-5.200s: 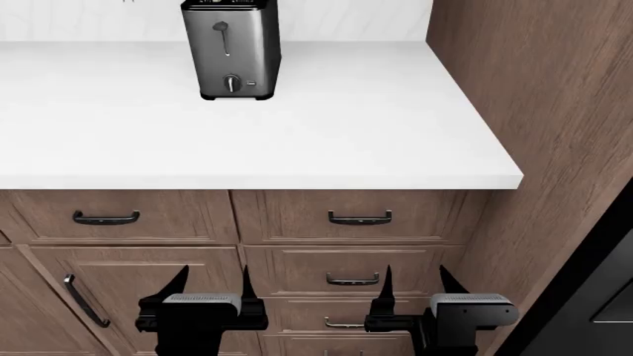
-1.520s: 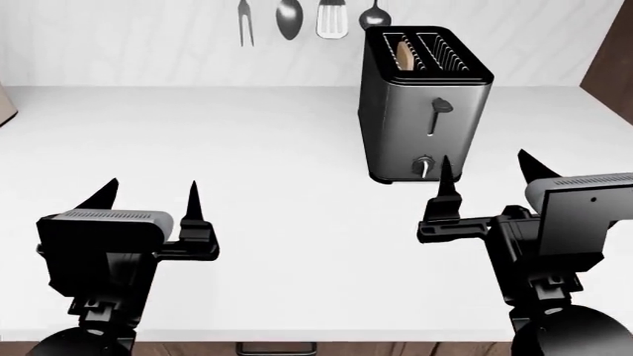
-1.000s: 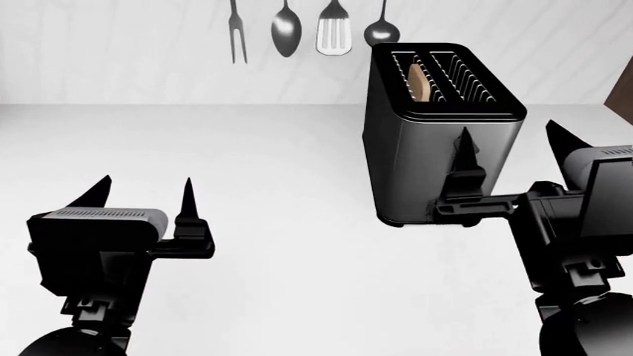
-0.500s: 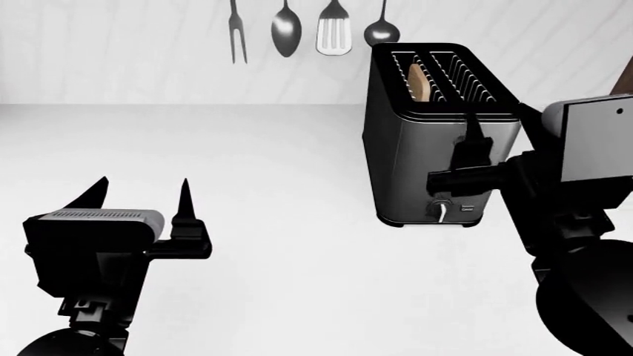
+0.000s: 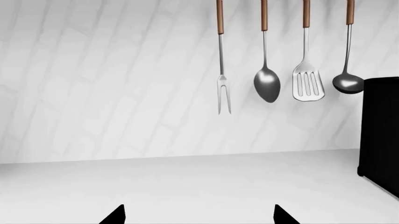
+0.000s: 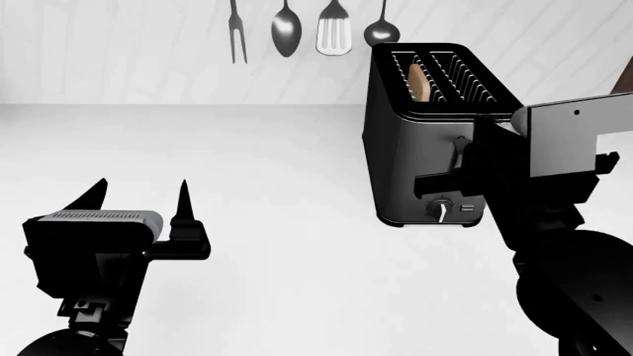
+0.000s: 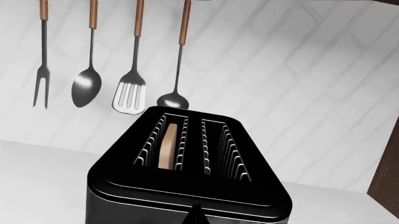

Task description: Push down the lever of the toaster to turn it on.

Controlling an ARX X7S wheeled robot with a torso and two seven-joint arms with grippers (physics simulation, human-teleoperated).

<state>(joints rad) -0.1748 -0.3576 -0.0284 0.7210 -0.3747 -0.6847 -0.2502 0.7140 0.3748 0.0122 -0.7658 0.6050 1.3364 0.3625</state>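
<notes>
Against the toaster (image 6: pixel 411 156) front, right gripper (image 6: pixel 465 159) covers the lever.

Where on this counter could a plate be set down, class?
The white counter lies bare between the left gripper and the toaster, and back to the wall under the hanging utensils. The toaster's front is crowded by the right gripper.

Toaster (image 7: pixel 187 186) filled the lower centre, seen from above, black top rim, two slots. A bread slice (image 7: pixel 167 147) stood in one slot, the other empty. Fork (image 7: pixel 42 86), spoon (image 7: pixel 87 87), slotted spatula (image 7: pixel 129 96) and ladle (image 7: pixel 173 100) hung at 11 o'clock on the white wall (image 7: pixel 281 79). A dark claw fingertip (image 7: pixel 195 215) showed at 6 o'clock.
</notes>
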